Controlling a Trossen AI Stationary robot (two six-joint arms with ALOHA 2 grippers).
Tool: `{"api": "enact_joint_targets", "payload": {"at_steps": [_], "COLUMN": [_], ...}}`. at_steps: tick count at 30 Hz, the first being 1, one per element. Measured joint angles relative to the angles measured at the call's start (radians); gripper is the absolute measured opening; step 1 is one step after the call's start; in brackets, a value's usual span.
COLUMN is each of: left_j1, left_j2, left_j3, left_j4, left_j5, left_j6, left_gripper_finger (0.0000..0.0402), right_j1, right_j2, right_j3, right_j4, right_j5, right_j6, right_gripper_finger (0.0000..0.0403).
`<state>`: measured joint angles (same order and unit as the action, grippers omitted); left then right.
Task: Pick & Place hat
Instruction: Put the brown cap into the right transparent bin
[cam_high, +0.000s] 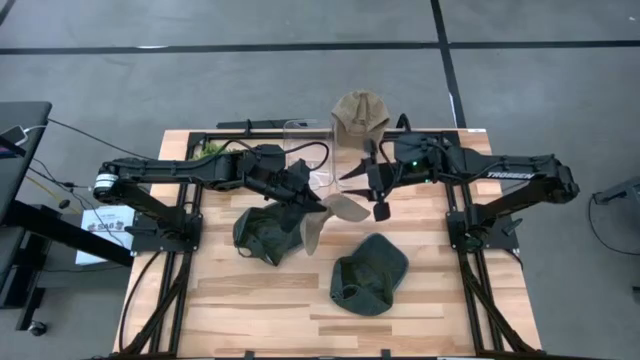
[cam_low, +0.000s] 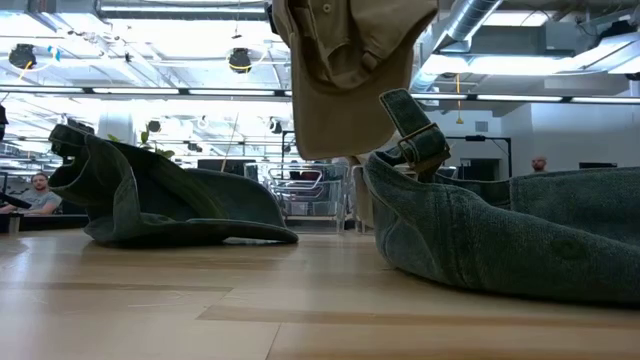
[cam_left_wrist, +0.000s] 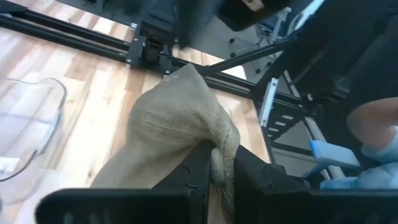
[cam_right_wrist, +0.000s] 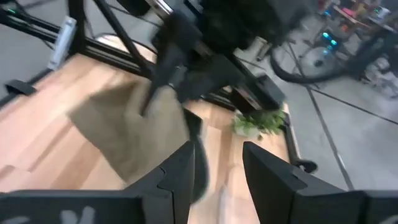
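A tan hat (cam_high: 338, 210) hangs from my left gripper (cam_high: 306, 198), which is shut on it over the middle of the table. In the low view the tan hat (cam_low: 345, 70) hangs above the wood. My right gripper (cam_high: 369, 190) is open just right of the hat, touching nothing; its wrist view shows the hat (cam_right_wrist: 130, 127) ahead of its fingers. Two dark green hats lie on the table, one (cam_high: 264, 233) under the left arm and one (cam_high: 369, 275) nearer the near edge. A second tan hat (cam_high: 358, 115) sits at the far edge. My left gripper (cam_left_wrist: 222, 169) pinches a bunched fold of the tan hat's cloth (cam_left_wrist: 219, 142) between its two fingers, coming from the table's left and slanting down. The hat hangs below and beside the fingers, lifted clear of the table.
A clear plastic container (cam_high: 305, 150) stands near the far edge between the arms, also seen as a clear rim (cam_left_wrist: 37, 118) in the left wrist view. A small green plant (cam_right_wrist: 258, 122) lies at the far left. Bare wood (cam_high: 250, 300) lies toward the near edge.
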<state>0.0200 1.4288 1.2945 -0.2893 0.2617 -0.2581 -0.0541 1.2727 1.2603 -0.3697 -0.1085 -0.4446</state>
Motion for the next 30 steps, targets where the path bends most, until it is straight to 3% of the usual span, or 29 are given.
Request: {"api": "enact_joint_targets", "payload": {"at_steps": [9, 15, 30], "left_j1": [0.000, 0.000, 0.000], "left_j2": [0.000, 0.000, -0.002], "left_j3": [0.000, 0.000, 0.000], "left_j4": [-0.003, -0.008, -0.018], "left_j5": [-0.033, -0.063, -0.067], "left_j6": [0.000, 0.017, 0.018], "left_gripper_finger": [0.0040, 0.0040, 0.0040], "right_j1": [0.052, 0.061, 0.061], "right_j2": [0.051, 0.116, 0.169], "right_j3": [0.000, 0.000, -0.002], "right_j4": [0.035, 0.070, 0.133], "right_j5": [-0.020, 0.023, 0.030], "right_j6": [-0.001, -0.027, -0.061], "right_gripper_finger": [0.0151, 0.0155, 0.0120]}}
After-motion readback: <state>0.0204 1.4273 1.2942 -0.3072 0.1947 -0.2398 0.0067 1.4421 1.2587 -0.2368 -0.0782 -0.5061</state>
